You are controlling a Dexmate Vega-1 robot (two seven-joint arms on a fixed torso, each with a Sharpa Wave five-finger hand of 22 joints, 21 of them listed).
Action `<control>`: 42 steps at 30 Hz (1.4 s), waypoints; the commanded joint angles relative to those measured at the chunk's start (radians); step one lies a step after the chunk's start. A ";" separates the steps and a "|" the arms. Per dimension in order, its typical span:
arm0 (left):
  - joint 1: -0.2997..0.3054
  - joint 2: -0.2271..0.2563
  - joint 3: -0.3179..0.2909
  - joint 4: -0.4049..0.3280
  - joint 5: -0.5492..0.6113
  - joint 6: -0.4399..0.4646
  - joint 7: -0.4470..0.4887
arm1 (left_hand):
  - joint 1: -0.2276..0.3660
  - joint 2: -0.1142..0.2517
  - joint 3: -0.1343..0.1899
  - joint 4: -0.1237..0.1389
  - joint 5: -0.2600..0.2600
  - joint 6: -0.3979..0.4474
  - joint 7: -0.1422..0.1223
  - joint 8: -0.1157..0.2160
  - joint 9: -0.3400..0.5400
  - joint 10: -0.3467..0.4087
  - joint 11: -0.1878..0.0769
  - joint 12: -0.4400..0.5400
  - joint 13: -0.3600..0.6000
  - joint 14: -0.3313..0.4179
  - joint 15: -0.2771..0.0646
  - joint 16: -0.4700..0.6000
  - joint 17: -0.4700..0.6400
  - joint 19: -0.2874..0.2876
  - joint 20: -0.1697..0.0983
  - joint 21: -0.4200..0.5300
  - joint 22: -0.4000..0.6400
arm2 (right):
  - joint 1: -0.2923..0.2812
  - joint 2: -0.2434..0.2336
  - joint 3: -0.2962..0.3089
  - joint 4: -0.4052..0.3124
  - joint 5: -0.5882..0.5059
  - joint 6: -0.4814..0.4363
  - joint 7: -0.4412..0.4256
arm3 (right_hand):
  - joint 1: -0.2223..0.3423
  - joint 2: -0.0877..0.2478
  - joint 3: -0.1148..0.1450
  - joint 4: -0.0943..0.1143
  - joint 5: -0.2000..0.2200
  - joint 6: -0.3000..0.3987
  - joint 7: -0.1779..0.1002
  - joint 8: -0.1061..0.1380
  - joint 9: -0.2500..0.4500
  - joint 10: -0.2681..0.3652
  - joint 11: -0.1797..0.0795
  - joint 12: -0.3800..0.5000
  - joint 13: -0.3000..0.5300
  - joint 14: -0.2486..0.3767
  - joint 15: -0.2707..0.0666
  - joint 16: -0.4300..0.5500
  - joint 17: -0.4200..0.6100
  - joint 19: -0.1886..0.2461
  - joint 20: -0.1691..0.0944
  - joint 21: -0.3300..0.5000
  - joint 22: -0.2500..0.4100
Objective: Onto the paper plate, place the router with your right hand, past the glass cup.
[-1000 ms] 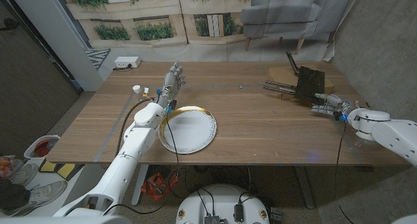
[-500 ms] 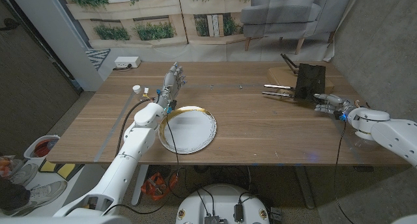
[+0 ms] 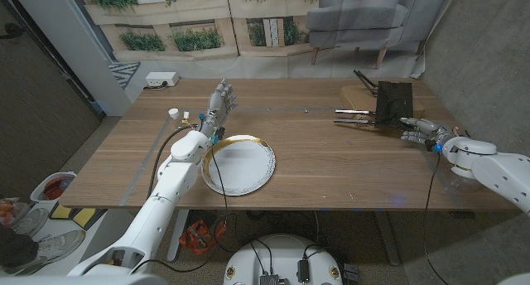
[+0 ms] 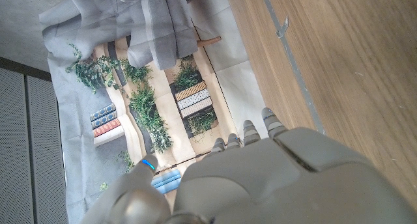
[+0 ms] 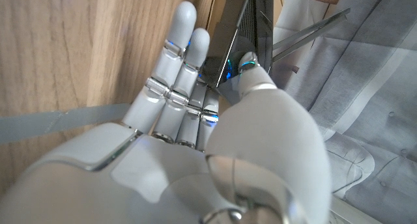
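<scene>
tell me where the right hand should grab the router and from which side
Probably the router's black body, not its thin antennas that stick out toward the table's middle. It stands near the far right edge with the right hand already beside its near side, so come in from there, fingers around the body's edge.

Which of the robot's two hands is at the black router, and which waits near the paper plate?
The right hand is at the router, fingers reaching it. The left hand waits beyond the paper plate.
</scene>
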 commanded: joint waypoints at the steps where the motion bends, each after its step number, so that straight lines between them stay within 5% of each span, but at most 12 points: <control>1: -0.005 0.000 0.002 0.002 0.003 -0.005 -0.002 | 0.000 0.116 -0.003 0.003 0.004 -0.138 0.007 0.003 0.004 -0.224 0.007 0.006 0.004 -0.214 0.003 0.006 0.005 -0.083 0.004 0.000 0.006 | 0.000 0.024 0.029 0.032 0.054 0.023 0.059 | 0.176 0.158 0.045 -0.008 0.007 0.071 0.057 0.009 0.007 0.114 0.000 0.010 0.009 0.132 -0.140 0.005 0.004 -0.016 -0.028 0.012 0.005; 42: -0.007 -0.003 0.008 0.002 0.006 -0.005 0.001 | 0.001 0.116 -0.002 0.003 0.004 -0.139 0.006 0.003 0.004 -0.225 0.004 0.005 0.004 -0.215 0.001 0.007 0.005 -0.083 0.004 -0.002 0.006 | 0.042 0.014 0.043 0.156 0.198 0.044 0.403 | 0.224 0.154 0.033 -0.001 0.001 0.085 0.078 0.003 0.048 0.131 0.013 0.011 0.026 0.156 -0.139 0.004 0.035 -0.029 -0.029 0.093 0.008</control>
